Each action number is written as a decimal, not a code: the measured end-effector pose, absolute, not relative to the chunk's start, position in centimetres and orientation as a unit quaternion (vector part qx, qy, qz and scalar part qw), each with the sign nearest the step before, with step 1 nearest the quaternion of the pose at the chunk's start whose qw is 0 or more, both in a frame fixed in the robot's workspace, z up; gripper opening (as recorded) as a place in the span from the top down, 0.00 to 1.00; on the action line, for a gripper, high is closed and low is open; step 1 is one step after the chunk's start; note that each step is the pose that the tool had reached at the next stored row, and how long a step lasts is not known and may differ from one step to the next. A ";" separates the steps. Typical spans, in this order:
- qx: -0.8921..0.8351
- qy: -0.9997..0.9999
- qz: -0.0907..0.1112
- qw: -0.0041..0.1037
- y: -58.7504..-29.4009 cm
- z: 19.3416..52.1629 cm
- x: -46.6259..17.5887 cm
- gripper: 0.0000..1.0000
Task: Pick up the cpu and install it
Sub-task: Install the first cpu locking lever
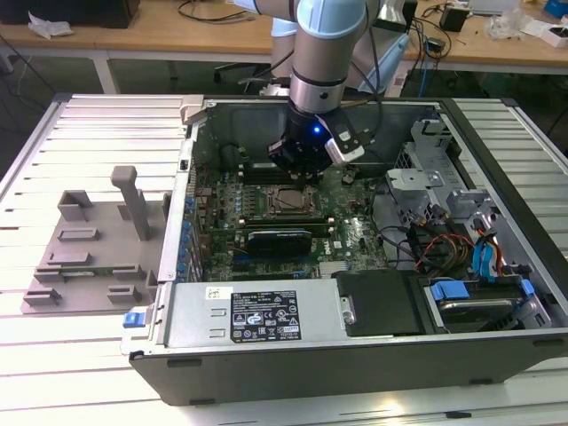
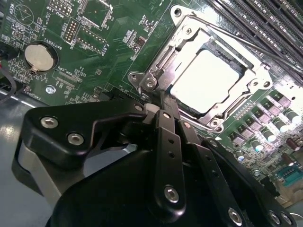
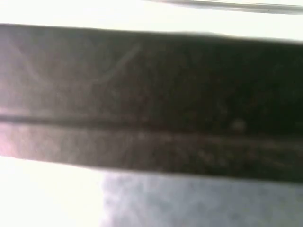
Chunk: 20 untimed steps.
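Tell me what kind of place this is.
Likely a robotics or electronics lab workbench. An open computer case lies on a slatted metal table, the arm's gripper hangs over its motherboard, and wooden desks strewn with cables stand behind.

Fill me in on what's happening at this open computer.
A single robot arm has its end effector lowered inside the open computer case, just above the motherboard. In the second wrist view the cpu sits bright and flat inside the socket frame, with the end effector's fingers close together beside it and holding nothing. A grey tray lies outside the case, on the exterior view's left.
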<state>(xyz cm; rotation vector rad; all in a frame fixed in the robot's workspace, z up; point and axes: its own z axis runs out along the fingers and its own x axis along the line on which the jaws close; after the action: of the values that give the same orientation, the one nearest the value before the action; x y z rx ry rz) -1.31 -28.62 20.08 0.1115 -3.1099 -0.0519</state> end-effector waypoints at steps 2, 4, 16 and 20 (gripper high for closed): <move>0.036 -0.999 -0.020 0.014 -28.6 20.1 -1.3 0.89; 0.036 -0.999 -0.025 0.014 -28.6 20.0 -1.3 0.89; 0.036 -0.999 -0.020 0.013 -28.7 21.3 -1.3 0.89; 0.036 -0.999 0.005 0.014 -29.7 21.4 -1.4 0.89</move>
<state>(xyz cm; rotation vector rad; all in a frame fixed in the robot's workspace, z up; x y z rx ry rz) -1.35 -29.69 21.40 0.1107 -3.1122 0.0156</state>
